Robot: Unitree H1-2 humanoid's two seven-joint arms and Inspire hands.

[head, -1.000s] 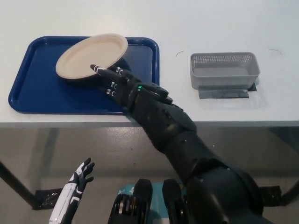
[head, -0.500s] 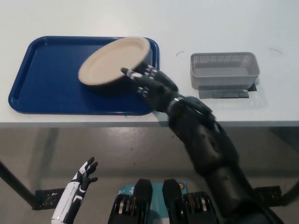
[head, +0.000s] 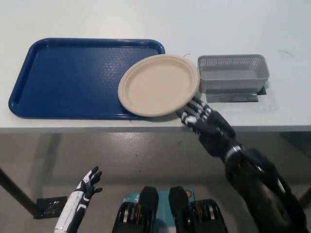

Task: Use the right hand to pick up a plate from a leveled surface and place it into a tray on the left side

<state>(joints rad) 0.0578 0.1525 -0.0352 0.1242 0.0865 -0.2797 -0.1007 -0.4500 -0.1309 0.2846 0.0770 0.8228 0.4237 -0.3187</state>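
Starting at the lower left, we are seeing the white left hand (head: 82, 194) hanging below the table's edge, well apart from everything on the table, its fingers spread and holding nothing. Above it, the blue tray (head: 63, 77) is lying flat on the white table (head: 146, 19), near the front edge, with its floor bare.

Moving right, we are looking at the beige plate (head: 159, 85). It is sitting over the tray's right end, its left part covering the tray's right rim and corner and its right part reaching out past the tray toward the grey basket (head: 233, 73). We are not able to tell whether it is resting on the rim or being held just above it.

Just below the plate's lower right edge, the black right hand (head: 201, 119) is reaching up from the bottom right. Its fingers are meeting the plate's rim from underneath and seem to be open, though the plate is hiding the fingertips. The basket is standing on the table just right of the plate, on a dark patch.
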